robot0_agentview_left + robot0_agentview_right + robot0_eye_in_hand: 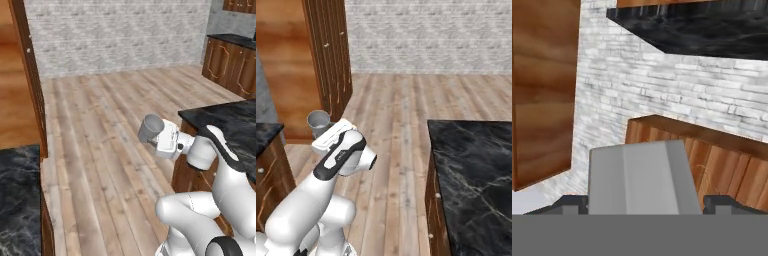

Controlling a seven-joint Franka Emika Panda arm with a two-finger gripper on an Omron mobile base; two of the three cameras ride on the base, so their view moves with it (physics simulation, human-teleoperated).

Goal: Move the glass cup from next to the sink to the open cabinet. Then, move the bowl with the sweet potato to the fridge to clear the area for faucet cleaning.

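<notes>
The glass cup [149, 128] is a small greyish translucent tumbler held out in front of the white arm, above the wooden floor. My gripper [156, 135] is shut on it, and the cup's open mouth points upward. From the right base camera the glass cup [318, 121] sticks out past the wrist, close to a tall wooden panel. In the hand view the glass cup [639, 177] sits between the two dark fingertips [568, 203] of my gripper [643, 204].
A black marble counter [227, 125] over brown cabinets stands at the right, seen larger as the counter [476, 175]. Another dark counter [17, 200] lies at the lower left. A tall wooden panel [331, 55] rises on the left. Plank floor [110, 130] stretches to a brick wall [120, 35].
</notes>
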